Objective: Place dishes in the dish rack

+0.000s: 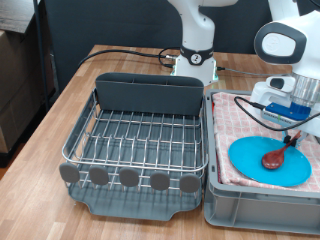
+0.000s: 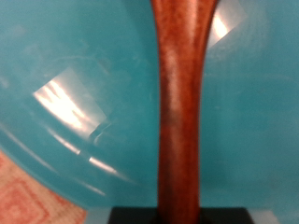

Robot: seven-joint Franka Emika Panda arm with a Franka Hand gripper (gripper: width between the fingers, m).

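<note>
Silver wire dish rack: bare metal, bright, thin rods catching light. Its dark grey caddy looks like smooth matt plastic; the round grey feet and grey drip tray read as the same dull plastic. Round flat light-blue plate: glossy, with sharp white glare streaks across it in the wrist view. Reddish-brown wooden spoon: smooth, faint lengthwise grain and a soft sheen along the handle. Pink checkered cloth: woven, matt. Grey bin: matt moulded plastic. Worktop: wood-grain surface, satin finish.
</note>
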